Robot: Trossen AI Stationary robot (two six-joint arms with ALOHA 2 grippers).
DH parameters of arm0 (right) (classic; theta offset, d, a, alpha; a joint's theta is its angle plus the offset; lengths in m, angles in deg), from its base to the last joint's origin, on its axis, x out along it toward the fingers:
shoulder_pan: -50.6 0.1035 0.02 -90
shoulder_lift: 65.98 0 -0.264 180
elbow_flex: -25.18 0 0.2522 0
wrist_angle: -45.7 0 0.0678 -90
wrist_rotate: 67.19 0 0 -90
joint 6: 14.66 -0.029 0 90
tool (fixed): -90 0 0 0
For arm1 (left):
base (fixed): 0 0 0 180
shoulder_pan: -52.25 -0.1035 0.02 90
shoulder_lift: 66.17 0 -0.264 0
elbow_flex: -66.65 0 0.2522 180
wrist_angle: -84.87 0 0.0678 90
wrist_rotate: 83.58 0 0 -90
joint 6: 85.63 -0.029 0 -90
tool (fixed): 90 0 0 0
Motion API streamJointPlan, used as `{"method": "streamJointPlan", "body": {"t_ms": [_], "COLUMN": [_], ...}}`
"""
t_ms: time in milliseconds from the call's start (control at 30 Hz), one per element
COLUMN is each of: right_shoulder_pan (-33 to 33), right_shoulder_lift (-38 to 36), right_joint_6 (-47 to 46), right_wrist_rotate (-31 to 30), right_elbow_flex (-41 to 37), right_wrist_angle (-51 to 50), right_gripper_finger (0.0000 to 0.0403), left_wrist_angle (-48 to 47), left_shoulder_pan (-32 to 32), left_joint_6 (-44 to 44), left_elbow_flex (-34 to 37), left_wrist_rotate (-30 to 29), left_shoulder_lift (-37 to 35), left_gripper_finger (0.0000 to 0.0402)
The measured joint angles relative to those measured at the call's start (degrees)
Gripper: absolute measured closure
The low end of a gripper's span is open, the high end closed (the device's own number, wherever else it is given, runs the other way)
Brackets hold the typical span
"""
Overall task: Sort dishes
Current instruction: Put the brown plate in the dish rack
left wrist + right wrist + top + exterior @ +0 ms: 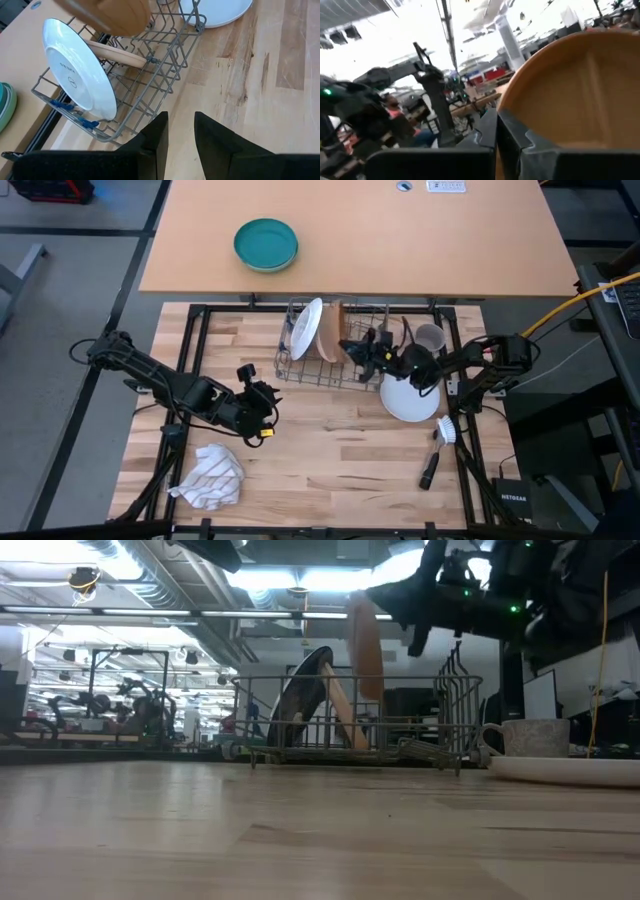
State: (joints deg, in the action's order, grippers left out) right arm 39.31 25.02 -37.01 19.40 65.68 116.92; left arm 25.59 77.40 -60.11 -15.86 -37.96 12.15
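Right jaws point(352, 346) clamped on the rim of the peach-pink bowl point(365, 645), held on edge above the wire dish rack point(330, 370); in my right wrist view the tan inside fills the right of the frame with my fingers pinching its edge. Left jaws point(180, 135) slightly apart, empty, waiting over the surface point(330, 450) near the rack's front corner.

Already in the rack: 1 plate point(306, 328) standing on edge, white underside showing in the left wrist view; 1 tan-edged dish beside it, leaning; I cannot tell what that dish is. White plate point(408, 398) flat on the surface just beside the rack; grey mug point(429, 338) close by it, at the rack's right end. Brush point(441, 438) and striped cloth point(212, 477) lie further out; teal bowl point(266, 243) on the far table, well apart.

Risks, as I judge them:
1. Grip is on the rim only; a bowl this deep could pivot in the jaws as I lower it and drop onto the wires.
2. The slot next to the leaning dish looks tight; coming down off-line could knock that dish into the standing plate, tipping both.
3. My arm crosses above the mug and white plate; a low retreat could clip the mug.
4. Releasing before the bowl seats between the tines would let it roll.
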Motion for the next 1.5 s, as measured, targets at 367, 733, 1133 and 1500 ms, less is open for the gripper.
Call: {"method": "streamJointPlan", "body": {"t_ms": [367,733,1133,1500], "right_shoulder_pan": [0.0,0.0,0.1,0.0], "right_shoulder_lift": [0.0,0.0,0.0,-0.7], "right_joint_6": [-0.2,0.2,6.5,10.7], "right_wrist_rotate": [-3.8,-4.3,5.7,19.3], "right_elbow_flex": [0.4,0.4,0.4,0.5], "right_wrist_angle": [-5.8,-6.4,-0.5,5.0], "right_gripper_finger": [0.0395,0.0397,0.0396,0.0392], "left_wrist_angle": [-0.1,-0.1,9.4,22.2], "left_shoulder_pan": [0.0,0.0,-2.9,-16.7], "left_joint_6": [-0.2,-0.3,-6.9,-25.3], "left_elbow_flex": [0.0,0.0,0.0,0.0], "left_wrist_rotate": [0.0,0.0,0.0,9.3], "left_shoulder_lift": [0.0,0.0,0.0,3.5], "left_gripper_finger": [0.0318,0.0318,0.0318,0.0316]}}
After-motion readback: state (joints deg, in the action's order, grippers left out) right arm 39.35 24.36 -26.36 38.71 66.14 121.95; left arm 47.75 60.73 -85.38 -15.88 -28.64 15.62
